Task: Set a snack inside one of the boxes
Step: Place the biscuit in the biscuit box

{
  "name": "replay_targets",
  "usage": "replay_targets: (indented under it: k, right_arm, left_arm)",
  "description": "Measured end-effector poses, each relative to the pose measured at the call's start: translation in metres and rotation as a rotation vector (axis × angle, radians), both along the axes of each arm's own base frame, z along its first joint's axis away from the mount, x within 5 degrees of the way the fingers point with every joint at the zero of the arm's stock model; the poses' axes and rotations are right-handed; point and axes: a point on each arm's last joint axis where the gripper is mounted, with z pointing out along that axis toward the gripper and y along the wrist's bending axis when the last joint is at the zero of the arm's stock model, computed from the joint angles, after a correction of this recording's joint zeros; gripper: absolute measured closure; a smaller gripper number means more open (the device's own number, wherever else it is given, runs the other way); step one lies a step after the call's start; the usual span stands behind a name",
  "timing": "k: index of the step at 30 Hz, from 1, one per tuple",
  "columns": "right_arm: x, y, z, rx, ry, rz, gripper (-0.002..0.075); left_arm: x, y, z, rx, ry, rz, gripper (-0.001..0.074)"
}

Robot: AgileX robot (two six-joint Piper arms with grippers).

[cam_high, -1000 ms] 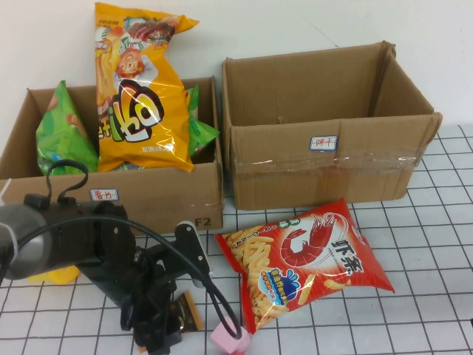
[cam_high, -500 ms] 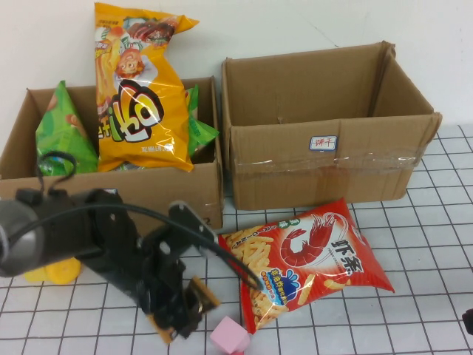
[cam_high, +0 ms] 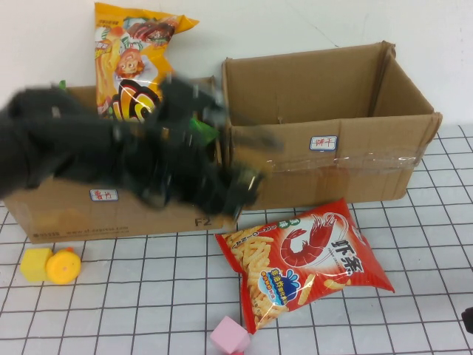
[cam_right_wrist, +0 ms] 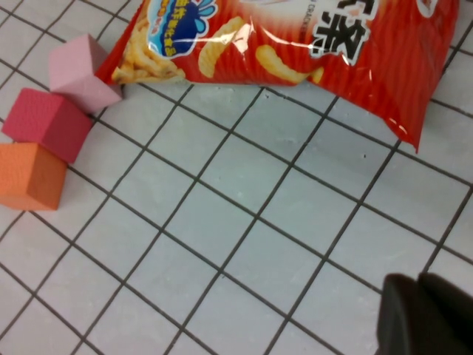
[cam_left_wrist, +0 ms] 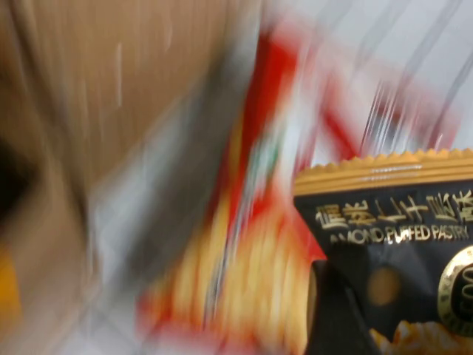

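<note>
My left arm is a dark blur across the high view. Its left gripper [cam_high: 245,185] hangs in front of the gap between the two cardboard boxes. In the left wrist view it is shut on a black, gold-edged pastry packet [cam_left_wrist: 399,237]. The left box [cam_high: 111,214] holds an orange chips bag [cam_high: 133,59] and green bags. The right box [cam_high: 325,166] looks empty. A red shrimp-chips bag [cam_high: 303,259] lies on the table in front of the right box; it also shows in the right wrist view [cam_right_wrist: 310,37]. My right gripper [cam_right_wrist: 425,318] is shut and empty, well above the table's front right corner [cam_high: 467,319].
A yellow toy [cam_high: 50,265] lies at the front left. A pink cube [cam_high: 229,336] sits at the front edge. The right wrist view shows pink [cam_right_wrist: 81,66], red [cam_right_wrist: 46,122] and orange [cam_right_wrist: 29,176] cubes beside the shrimp-chips bag on the gridded table.
My left arm has swung up and back from the table's front edge toward the boxes, carrying the black packet. The yellow toy is now uncovered. The right arm has not moved.
</note>
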Motion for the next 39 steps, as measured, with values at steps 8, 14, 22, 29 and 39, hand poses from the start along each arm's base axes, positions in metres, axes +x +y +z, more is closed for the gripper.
replay_targets:
  k: [8,14,22,29,39]
  right_arm:
    - [0.0,0.0,0.0,0.0,-0.008,0.007,0.0727]
    - [0.001,0.001,0.001,0.007,-0.018,0.011,0.0727]
    - [0.001,0.001,0.001,0.002,-0.027,0.02,0.0727]
    - [0.001,0.001,0.002,0.006,-0.029,0.02,0.0727]
    - [0.001,0.003,0.002,0.001,-0.051,0.056,0.0727]
  left_arm:
    - [0.05,-0.023,0.063,-0.268,-0.202,0.099,0.0401]
    - [0.098,-0.042,0.049,-0.305,-0.202,0.125,0.0401]
    - [0.132,-0.05,0.03,-0.349,-0.216,0.22,0.0398]
    - [0.15,-0.048,0.007,-0.309,-0.248,0.303,0.0132]
    - [0.14,-0.049,0.022,-0.291,-0.274,0.234,0.0358]
